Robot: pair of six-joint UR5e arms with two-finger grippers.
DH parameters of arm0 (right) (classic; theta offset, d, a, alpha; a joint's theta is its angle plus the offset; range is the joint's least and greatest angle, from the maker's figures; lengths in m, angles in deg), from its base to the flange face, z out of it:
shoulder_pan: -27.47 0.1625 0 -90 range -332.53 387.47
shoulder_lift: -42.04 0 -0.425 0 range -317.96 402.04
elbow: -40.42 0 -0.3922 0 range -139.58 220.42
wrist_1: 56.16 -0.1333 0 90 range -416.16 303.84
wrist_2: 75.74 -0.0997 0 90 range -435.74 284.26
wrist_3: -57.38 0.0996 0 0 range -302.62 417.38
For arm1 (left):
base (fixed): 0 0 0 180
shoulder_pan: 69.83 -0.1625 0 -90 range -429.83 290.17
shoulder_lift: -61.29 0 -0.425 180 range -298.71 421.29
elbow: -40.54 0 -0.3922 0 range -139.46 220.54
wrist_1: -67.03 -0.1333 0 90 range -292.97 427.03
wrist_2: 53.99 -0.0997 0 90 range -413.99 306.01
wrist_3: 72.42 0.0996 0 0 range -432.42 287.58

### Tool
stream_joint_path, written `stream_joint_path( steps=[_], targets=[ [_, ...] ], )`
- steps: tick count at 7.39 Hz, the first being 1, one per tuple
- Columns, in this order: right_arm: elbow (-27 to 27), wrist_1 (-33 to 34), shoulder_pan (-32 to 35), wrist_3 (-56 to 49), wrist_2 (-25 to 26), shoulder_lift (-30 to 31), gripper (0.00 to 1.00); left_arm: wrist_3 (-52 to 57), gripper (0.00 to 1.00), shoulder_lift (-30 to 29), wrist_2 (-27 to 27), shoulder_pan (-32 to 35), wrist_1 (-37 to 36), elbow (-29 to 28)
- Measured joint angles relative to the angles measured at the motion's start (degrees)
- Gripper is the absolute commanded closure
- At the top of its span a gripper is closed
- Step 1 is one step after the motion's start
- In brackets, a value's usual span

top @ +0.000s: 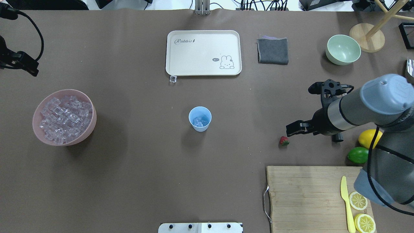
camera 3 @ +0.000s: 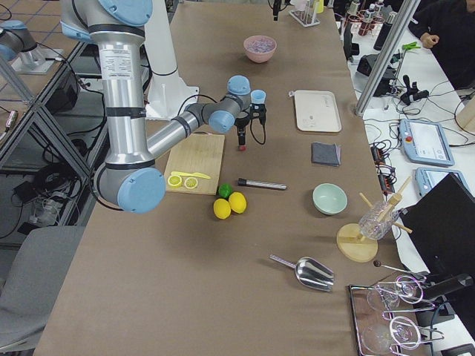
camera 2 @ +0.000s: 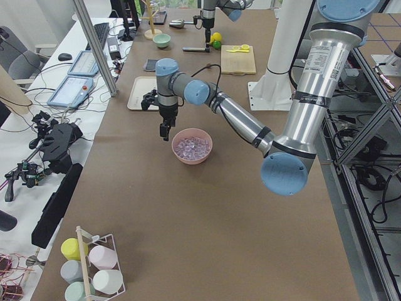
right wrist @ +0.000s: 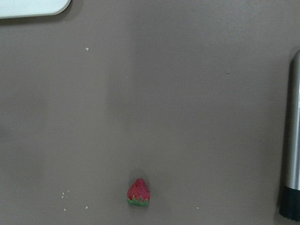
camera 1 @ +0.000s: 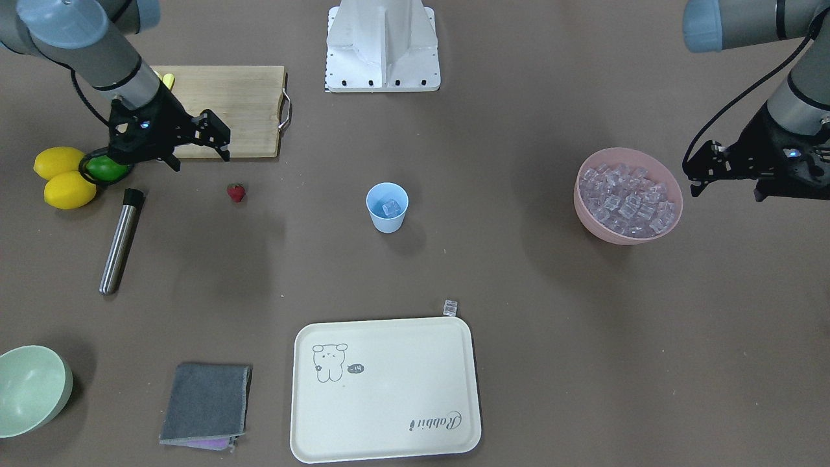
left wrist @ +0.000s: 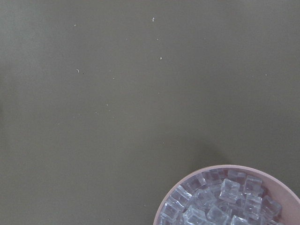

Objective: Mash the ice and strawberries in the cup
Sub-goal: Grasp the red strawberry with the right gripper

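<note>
The light blue cup [camera 1: 387,207] stands mid-table [top: 200,119] with a few ice cubes [camera 1: 390,208] inside. More ice [camera 1: 626,198] fills the pink bowl [camera 1: 606,233], which also shows in the left wrist view [left wrist: 187,183]. The strawberry [camera 1: 236,192] lies on the table [top: 284,140], low in the right wrist view [right wrist: 138,192]. My right gripper [camera 1: 200,157] is open and empty, raised just beside the strawberry. My left gripper [camera 1: 727,191] is open and empty, raised beside the pink bowl on the side away from the cup.
A metal muddler [camera 1: 120,243] lies near the strawberry. A loose ice cube [camera 1: 450,307] sits by the cream tray [camera 1: 386,415]. A cutting board [camera 1: 240,110], lemons [camera 1: 61,175], a lime [camera 1: 107,168], a mint bowl [camera 1: 32,389] and a grey cloth [camera 1: 206,402] lie around.
</note>
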Motion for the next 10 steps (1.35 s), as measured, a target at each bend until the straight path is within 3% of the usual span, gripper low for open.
stream_joint_path(
  steps=[2,6,7,8,9,10],
  targets=[
    [4.24,-0.19,-3.71,0.12,3.29,-2.71,0.06,-0.14,0.03,0.09,0.15,0.17,-0.88,-0.36],
    [8.05,-0.36,-5.06,-0.68,5.4,-3.77,0.14,-0.27,0.03,0.04,0.27,0.13,-1.13,-0.8],
    [8.74,-0.39,-5.14,-0.74,5.73,-3.83,0.25,-0.32,0.03,0.04,0.23,0.12,-1.12,-0.84],
    [9.06,-0.4,-5.16,-0.72,5.88,-3.92,0.55,-0.35,0.03,0.04,0.1,0.09,-1.11,-0.89],
    [9.18,-0.38,-5.19,-0.65,6.2,-4.25,0.96,-0.38,0.03,0.04,-0.04,0.06,-1.1,-0.91],
    [9.24,-0.35,-5.19,-0.61,6.68,-4.68,1.0,-0.42,0.03,0.04,-0.15,0.04,-1.1,-0.91]
  ],
)
